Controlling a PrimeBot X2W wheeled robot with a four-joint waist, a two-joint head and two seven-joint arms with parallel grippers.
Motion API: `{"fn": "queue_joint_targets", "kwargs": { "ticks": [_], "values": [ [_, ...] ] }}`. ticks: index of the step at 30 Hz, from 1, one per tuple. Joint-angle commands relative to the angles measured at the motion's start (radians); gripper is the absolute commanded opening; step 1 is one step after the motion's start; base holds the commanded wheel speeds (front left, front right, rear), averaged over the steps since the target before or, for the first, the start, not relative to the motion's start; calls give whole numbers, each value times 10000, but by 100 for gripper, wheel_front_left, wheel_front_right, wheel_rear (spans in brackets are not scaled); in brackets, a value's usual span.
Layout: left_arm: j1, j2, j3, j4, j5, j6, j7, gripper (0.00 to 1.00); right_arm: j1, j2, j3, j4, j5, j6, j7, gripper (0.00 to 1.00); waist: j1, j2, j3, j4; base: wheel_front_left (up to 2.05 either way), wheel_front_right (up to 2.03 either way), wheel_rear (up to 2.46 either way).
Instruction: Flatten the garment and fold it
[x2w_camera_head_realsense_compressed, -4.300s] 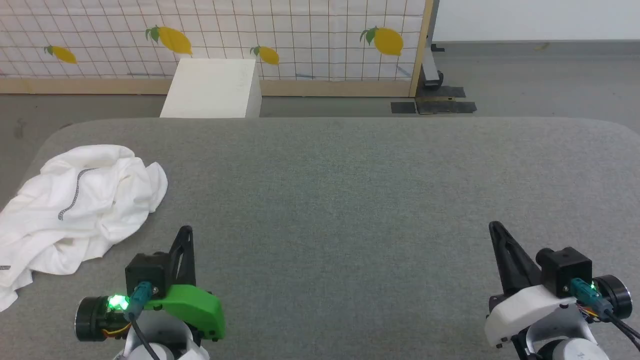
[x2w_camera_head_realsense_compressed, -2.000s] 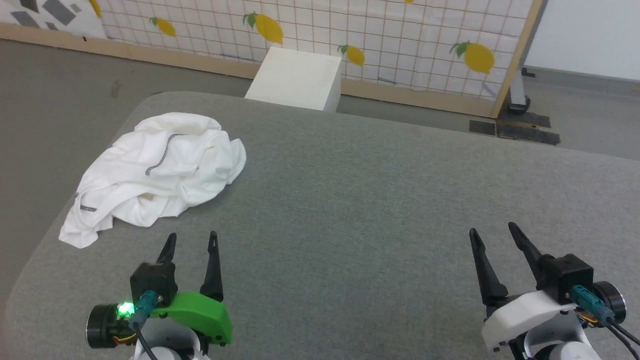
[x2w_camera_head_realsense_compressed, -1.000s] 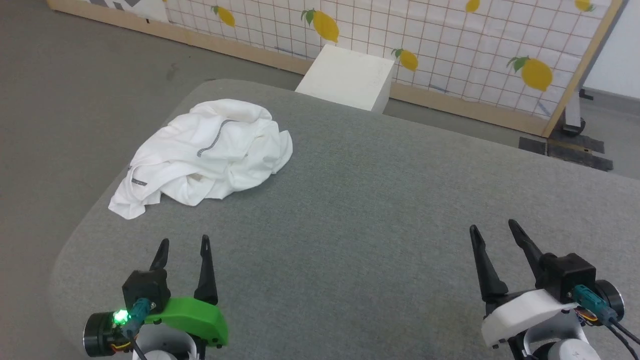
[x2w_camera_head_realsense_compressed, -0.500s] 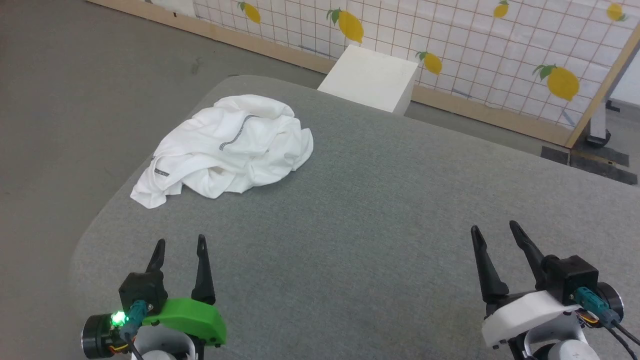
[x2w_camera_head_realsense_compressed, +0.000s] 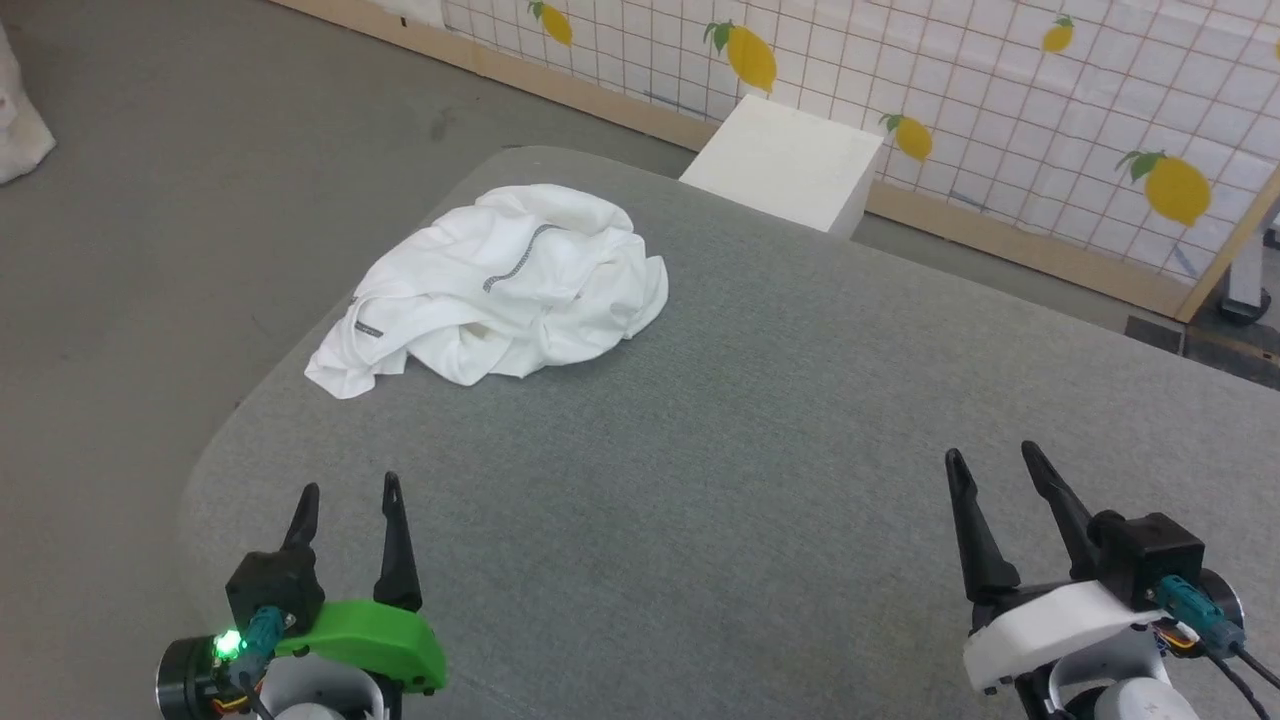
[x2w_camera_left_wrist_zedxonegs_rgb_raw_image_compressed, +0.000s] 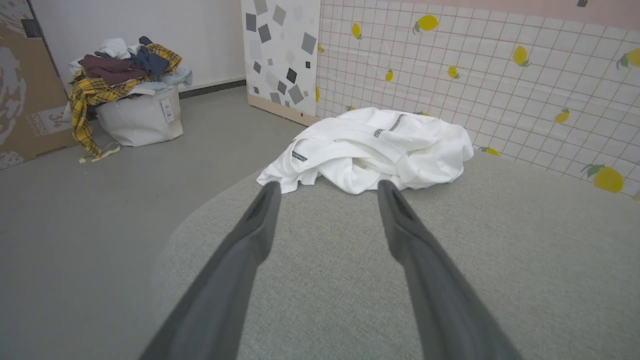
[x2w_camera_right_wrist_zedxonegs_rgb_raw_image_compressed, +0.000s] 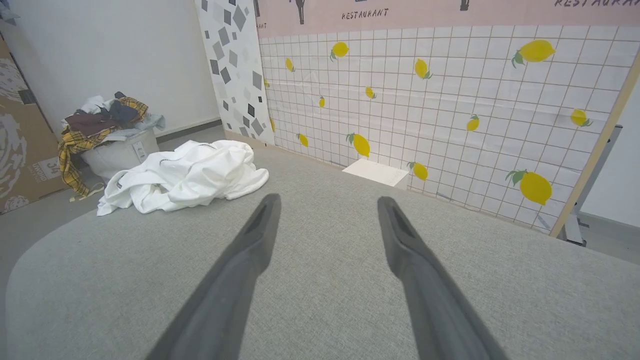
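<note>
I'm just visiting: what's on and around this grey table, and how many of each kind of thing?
White garment, crumpled on the table: 1
White box behind the table: 1
Basket piled with clothes: 1
Robot grippers, left gripper and right gripper, both open: 2
Total: 5

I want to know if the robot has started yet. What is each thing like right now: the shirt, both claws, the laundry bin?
garment: crumpled in a heap near the far left corner of the table, untouched.
left gripper: open, empty, apart from the garment.
right gripper: open, empty, far from the garment.
laundry bin: on the floor, heaped full of clothes.
</note>
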Motion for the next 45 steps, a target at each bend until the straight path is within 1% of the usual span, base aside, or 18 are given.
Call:
{"fn": "queue_joint_targets", "kwargs": {
  "ticks": [1,20,24,27,30,35,38,42,45],
  "values": [
    [-141,108,-30,66,-127,98,-124,100,-166,20,-4,58,86,-13,-103,100,0,0,-19,86,0,0,0],
    [-106,358,-366,317,-602,441,-485,100,-215,26,37,368,127,-15,-328,100,0,0,-74,862,0,0,0],
    [-83,390,-390,313,-687,486,-530,100,-205,26,79,315,-42,-15,-237,100,0,0,9,864,0,0,0],
    [-214,434,-374,309,-813,357,-509,100,-230,26,152,246,-186,-15,-67,100,0,0,229,655,0,0,0],
    [-731,475,-289,323,-1111,104,-348,100,-367,26,293,0,-407,-15,157,100,0,0,705,323,0,0,0],
    [-2521,721,-37,730,-1914,-550,649,100,-855,26,557,-630,-909,-15,593,100,0,0,2052,-541,0,0,0],
    [-3915,998,233,1127,-2415,-865,1363,100,-1223,26,650,-977,-1119,-15,770,100,0,0,3028,-1104,0,0,0],
    [-5570,1682,441,1863,-2720,-1198,2387,100,-1694,26,771,-1238,-1271,-15,862,100,0,0,4267,-1805,0,0,0],
    [-6658,2079,634,2457,-3091,-1433,3166,100,-2042,26,845,-1325,-1344,-15,833,100,0,0,5087,-2291,0,0,0]
  ]
}}
